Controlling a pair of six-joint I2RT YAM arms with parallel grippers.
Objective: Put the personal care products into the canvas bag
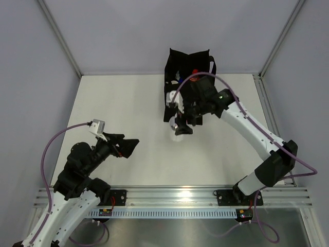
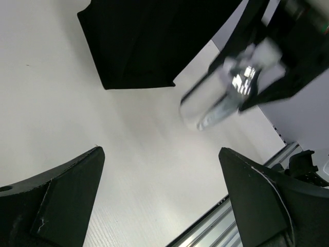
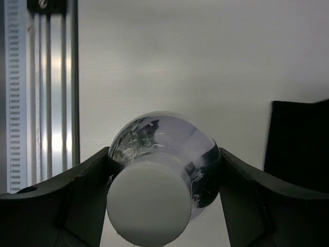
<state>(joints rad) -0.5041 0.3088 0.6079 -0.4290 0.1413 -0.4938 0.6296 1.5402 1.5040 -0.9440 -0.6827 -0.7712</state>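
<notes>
Your right gripper [image 1: 181,123] is clenched on the clear white-capped bottle [image 1: 179,127]. In the right wrist view its two fingers [image 3: 77,195] press against both sides of the bottle [image 3: 164,141], with the white cap [image 3: 149,206] pointing toward the camera. You are holding the bottle just beside the near side of the black canvas bag [image 1: 187,64], outside it and over the white table [image 1: 123,103]. The bag stands upright at the far side of the table with its mouth open. Small red and blue items show inside, too small to name.

Your left gripper [image 1: 128,146] is released, with its jaws spread wide and nothing between them. It sits over the table well apart from the bag. Its wrist view shows the bag [image 2: 154,41] and the blurred bottle [image 2: 218,100] ahead.
</notes>
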